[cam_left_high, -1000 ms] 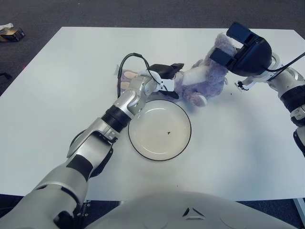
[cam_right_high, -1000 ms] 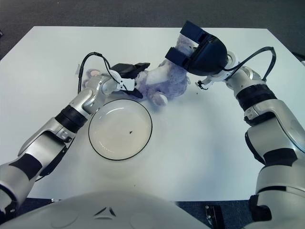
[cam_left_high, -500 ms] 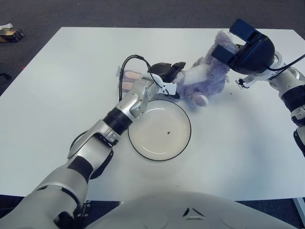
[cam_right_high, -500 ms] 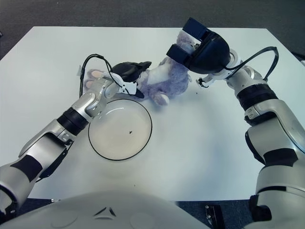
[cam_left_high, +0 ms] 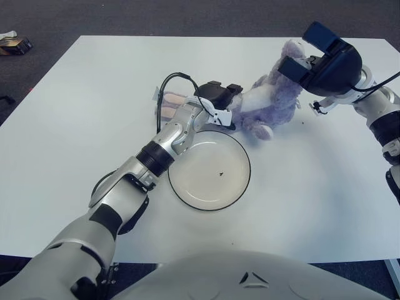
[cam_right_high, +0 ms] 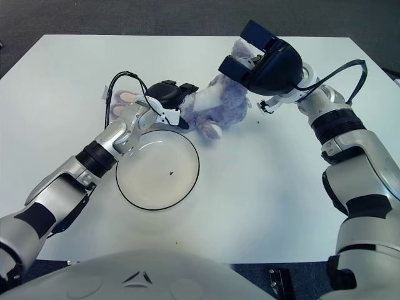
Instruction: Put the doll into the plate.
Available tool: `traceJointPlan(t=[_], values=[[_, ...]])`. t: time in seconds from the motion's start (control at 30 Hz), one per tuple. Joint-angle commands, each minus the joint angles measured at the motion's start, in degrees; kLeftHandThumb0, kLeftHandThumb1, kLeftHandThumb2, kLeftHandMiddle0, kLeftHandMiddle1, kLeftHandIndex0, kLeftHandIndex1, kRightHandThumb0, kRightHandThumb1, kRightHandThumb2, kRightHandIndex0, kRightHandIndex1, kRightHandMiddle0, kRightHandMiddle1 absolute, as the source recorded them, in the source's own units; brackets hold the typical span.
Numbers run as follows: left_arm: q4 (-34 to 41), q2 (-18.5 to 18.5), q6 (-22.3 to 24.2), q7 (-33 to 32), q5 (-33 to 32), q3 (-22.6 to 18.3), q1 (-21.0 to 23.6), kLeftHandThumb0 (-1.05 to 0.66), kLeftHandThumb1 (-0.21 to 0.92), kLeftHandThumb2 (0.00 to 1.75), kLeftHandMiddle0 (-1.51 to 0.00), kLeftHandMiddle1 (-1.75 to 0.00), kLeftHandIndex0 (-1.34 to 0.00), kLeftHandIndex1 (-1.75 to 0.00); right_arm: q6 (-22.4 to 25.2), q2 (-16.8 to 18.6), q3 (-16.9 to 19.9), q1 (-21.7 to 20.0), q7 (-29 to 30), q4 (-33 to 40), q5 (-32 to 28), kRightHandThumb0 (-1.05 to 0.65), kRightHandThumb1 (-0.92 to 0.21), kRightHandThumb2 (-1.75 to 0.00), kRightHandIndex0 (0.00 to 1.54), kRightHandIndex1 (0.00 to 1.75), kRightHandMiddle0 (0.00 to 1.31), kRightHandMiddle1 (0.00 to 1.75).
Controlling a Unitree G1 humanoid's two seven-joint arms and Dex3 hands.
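The doll (cam_left_high: 269,100) is a purple plush lying on the white table just behind the plate (cam_left_high: 194,184), a white dish with a dark rim. Pink parts of the doll (cam_left_high: 167,105) stick out on the left. My left hand (cam_left_high: 217,99) reaches over the plate's far rim, and its dark fingers curl onto the doll's left half. My right hand (cam_left_high: 312,59) is at the doll's far right end, its fingers wrapped around the raised fluffy tip (cam_right_high: 240,50). The plate holds only a tiny dark speck (cam_left_high: 220,174).
The white table (cam_left_high: 75,137) stretches wide on the left and in front of the plate. A black cable loop (cam_left_high: 170,78) rises from my left wrist. A small box (cam_left_high: 15,44) lies on the dark floor at the top left.
My left hand's fingers have curled down onto the doll from a more stretched pose. My right hand has stayed in about the same place at the doll's end.
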State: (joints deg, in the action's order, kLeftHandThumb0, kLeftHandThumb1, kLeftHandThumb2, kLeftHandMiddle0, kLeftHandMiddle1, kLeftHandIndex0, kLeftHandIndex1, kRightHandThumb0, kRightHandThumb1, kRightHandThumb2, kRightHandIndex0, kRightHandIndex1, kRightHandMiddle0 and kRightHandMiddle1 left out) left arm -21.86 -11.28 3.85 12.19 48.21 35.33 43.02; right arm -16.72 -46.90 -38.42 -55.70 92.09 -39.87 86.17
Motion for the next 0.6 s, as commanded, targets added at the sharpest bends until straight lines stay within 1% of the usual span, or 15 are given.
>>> traceJointPlan(t=[0.0,0.03,0.1,0.2,0.23,0.27,0.3,0.33,0.37,0.4,0.43,0.47,0.53,0.57], values=[[-2.8,-0.4,-0.4,-0.3,1.7,1.7,-0.6,-0.17,0.89,0.05,-0.45,-1.33,-0.61,-0.66,0.0,-1.3,1.1,-0.2,0.4,1.0,0.2,0.0,-0.38,-1.23,0.58,1.75,0.39,1.66],[-3.0,-0.4,-0.6,-0.5,1.8,1.7,-0.5,-0.09,0.9,0.09,-0.51,-1.38,-0.62,-0.83,0.0,-1.3,1.1,-0.2,0.4,1.1,0.2,0.0,-0.38,-1.23,0.58,1.75,0.38,1.67],[-3.5,-0.4,-1.0,-0.8,1.7,1.8,-0.4,-0.05,0.91,0.11,-0.54,-1.41,-0.63,-0.91,0.0,-1.4,1.2,-0.2,0.4,1.2,0.2,0.0,-0.37,-1.24,0.58,1.75,0.38,1.67],[-4.8,-0.8,-2.1,-1.8,1.4,1.6,-0.2,-0.02,0.91,0.12,-0.56,-1.44,-0.67,-0.94,0.0,-1.5,1.4,-0.1,0.4,1.4,0.2,0.0,-0.37,-1.24,0.58,1.75,0.37,1.68],[-5.1,-0.9,-2.4,-2.0,1.3,1.6,-0.2,-0.02,0.88,0.17,-0.56,-1.45,-0.67,-0.95,-0.1,-1.5,1.5,-0.1,0.4,1.4,0.2,0.0,-0.37,-1.25,0.58,1.75,0.37,1.69],[-5.5,-1.0,-2.8,-2.3,1.2,1.5,-0.2,-0.01,0.76,0.4,-0.55,-1.52,-0.67,-1.02,-0.1,-1.5,1.5,-0.1,0.4,1.5,0.1,0.0,-0.37,-1.25,0.58,1.75,0.37,1.7],[-5.9,-1.1,-3.1,-2.6,1.2,1.5,-0.1,-0.01,0.67,0.58,-0.54,-1.57,-0.66,-1.09,-0.1,-1.6,1.5,-0.1,0.4,1.5,0.1,0.0,-0.37,-1.25,0.58,1.75,0.36,1.7],[-6.2,-1.1,-3.3,-2.8,1.2,1.4,-0.1,-0.01,0.61,0.69,-0.54,-1.61,-0.66,-1.13,-0.1,-1.6,1.5,-0.1,0.4,1.5,0.1,0.0,-0.37,-1.25,0.58,1.75,0.36,1.7],[-6.6,-1.2,-3.6,-3.1,1.1,1.4,0.0,-0.01,0.59,0.72,-0.53,-1.62,-0.66,-1.14,-0.1,-1.6,1.5,-0.1,0.4,1.4,0.1,0.0,-0.37,-1.26,0.58,1.75,0.36,1.71],[-7.0,-1.2,-3.9,-3.3,1.1,1.4,0.0,-0.01,0.53,0.84,-0.52,-1.66,-0.65,-1.2,-0.1,-1.6,1.6,-0.1,0.4,1.4,0.1,0.0,-0.37,-1.26,0.58,1.75,0.36,1.71],[-7.4,-1.2,-4.1,-3.7,1.0,1.3,0.1,-0.01,0.5,0.89,-0.53,-1.68,-0.66,-1.22,-0.1,-1.6,1.6,-0.1,0.4,1.4,0.1,0.0,-0.37,-1.26,0.58,1.75,0.36,1.71],[-7.7,-1.1,-4.4,-4.0,1.0,1.3,0.1,-0.01,0.43,1.0,-0.54,-1.7,-0.66,-1.27,-0.2,-1.6,1.6,0.0,0.4,1.4,0.1,0.0,-0.37,-1.26,0.58,1.75,0.36,1.71],[-8.2,-1.1,-4.7,-4.5,1.0,1.3,0.2,0.0,0.37,1.1,-0.55,-1.72,-0.66,-1.33,-0.2,-1.6,1.6,0.0,0.4,1.4,0.1,0.0,-0.37,-1.26,0.58,1.75,0.36,1.71],[-8.4,-1.1,-4.9,-4.7,1.0,1.3,0.3,-0.15,0.42,1.08,-0.63,-1.73,-0.61,-1.45,-0.2,-1.6,1.6,0.0,0.4,1.4,0.1,0.0,-0.37,-1.26,0.58,1.75,0.36,1.71]])
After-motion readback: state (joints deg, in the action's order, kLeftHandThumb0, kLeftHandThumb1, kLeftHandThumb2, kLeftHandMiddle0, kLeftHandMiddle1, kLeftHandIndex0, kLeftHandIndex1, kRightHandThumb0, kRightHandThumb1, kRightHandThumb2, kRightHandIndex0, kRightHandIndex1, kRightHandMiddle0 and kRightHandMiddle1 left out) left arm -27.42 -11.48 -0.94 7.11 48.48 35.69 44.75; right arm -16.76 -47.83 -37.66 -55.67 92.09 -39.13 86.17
